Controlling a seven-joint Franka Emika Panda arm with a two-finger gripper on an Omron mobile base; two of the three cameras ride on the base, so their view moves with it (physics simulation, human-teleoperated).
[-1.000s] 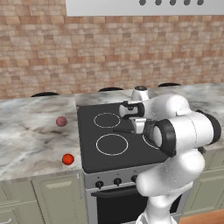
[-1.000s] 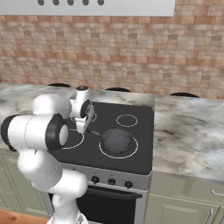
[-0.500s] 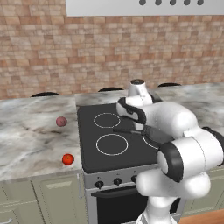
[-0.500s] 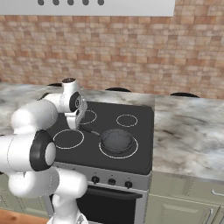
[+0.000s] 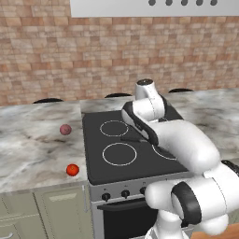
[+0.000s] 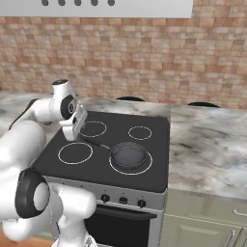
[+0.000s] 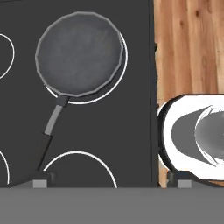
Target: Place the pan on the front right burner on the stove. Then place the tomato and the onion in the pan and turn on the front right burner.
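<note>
The dark grey pan (image 6: 128,154) lies on the front right burner (image 6: 140,170) of the stove (image 6: 159,159), its thin black handle (image 6: 94,143) pointing back-left. In the hand view the pan (image 7: 78,52) covers most of that burner's ring (image 7: 87,102). My gripper (image 6: 73,132) hovers open over the cooktop's left half, above the handle's end, holding nothing; its tips (image 7: 109,180) stand wide apart. The onion (image 5: 65,129) and the tomato (image 5: 72,170) rest on the marble counter (image 5: 32,149) left of the stove, the tomato nearer the front edge.
Black knobs (image 6: 123,199) line the stove's silver front panel. Three more burner rings, one of them at the front left (image 5: 119,154), mark the cooktop. Marble counter (image 6: 207,144) extends to the right. A brick wall stands behind, with a hood overhead.
The hand has swung left over the cooktop, away from the pan, with its jaws still wide. The pan stays on its burner; onion and tomato have not moved.
</note>
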